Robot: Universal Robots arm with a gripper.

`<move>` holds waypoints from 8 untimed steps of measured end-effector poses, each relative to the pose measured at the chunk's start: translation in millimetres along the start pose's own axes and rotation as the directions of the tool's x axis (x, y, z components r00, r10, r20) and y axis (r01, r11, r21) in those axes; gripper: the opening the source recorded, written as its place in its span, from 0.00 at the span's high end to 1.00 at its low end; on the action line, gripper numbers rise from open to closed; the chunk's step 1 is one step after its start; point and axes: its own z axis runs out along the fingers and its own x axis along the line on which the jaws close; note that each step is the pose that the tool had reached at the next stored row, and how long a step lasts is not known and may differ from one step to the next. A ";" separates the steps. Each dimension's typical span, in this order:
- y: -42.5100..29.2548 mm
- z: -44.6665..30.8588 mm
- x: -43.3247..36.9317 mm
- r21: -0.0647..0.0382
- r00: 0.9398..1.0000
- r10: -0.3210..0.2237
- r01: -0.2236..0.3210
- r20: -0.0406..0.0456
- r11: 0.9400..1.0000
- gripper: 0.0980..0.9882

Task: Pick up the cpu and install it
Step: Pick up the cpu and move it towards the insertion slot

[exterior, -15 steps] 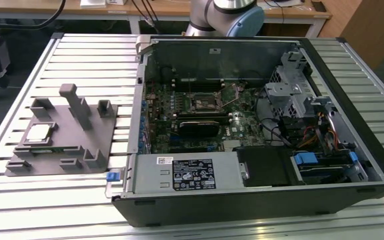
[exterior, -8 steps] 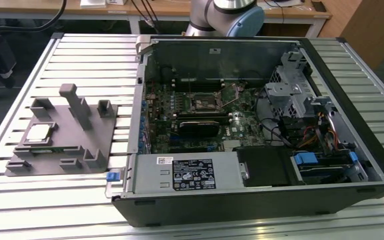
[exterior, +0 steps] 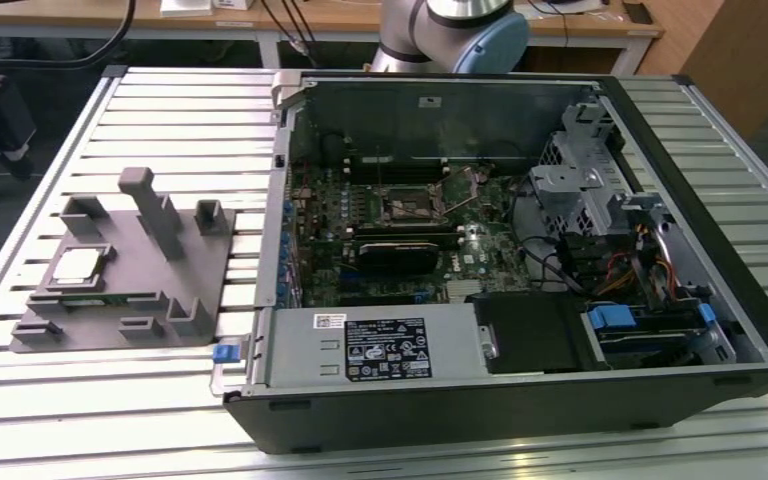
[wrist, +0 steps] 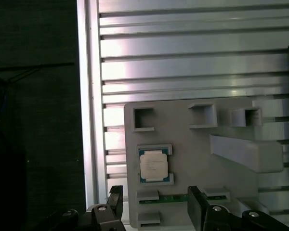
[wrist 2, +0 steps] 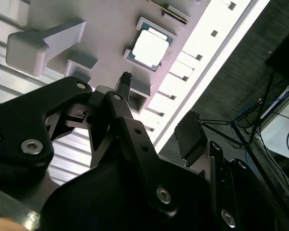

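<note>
The cpu (exterior: pixel 77 265), a small square chip with a pale metal top, lies flat in a recess of the grey plastic fixture (exterior: pixel 157 300) on the slatted table, at the exterior view's left. Both wrist views look down on it from well above: the cpu (wrist: pixel 152 166) sits in its framed pocket on the fixture (wrist: pixel 192 149), and appears again as the cpu (wrist 2: pixel 151 48) in the second wrist view. My gripper (wrist: pixel 154 202) hangs open over the fixture, its black fingers apart and nothing between them, the gripper (wrist 2: pixel 159 98) not touching the chip.
An open computer case (exterior: pixel 518 400) lies at the exterior view's right, with the dark socket frame (exterior: pixel 402 205) and a black heatsink block (exterior: pixel 408 250) on its motherboard. Upright grey posts (exterior: pixel 151 210) rise from the fixture. The table edge (wrist: pixel 89 96) runs beside the fixture.
</note>
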 end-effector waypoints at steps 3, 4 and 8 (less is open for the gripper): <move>-0.1 1.5 0.0 0.000 1.000 0.000 0.000 0.000 1.000 0.38; -0.1 2.1 0.1 0.000 1.000 0.000 0.000 0.000 1.000 0.38; -0.3 4.9 0.1 0.000 1.000 0.000 0.000 0.000 1.000 0.38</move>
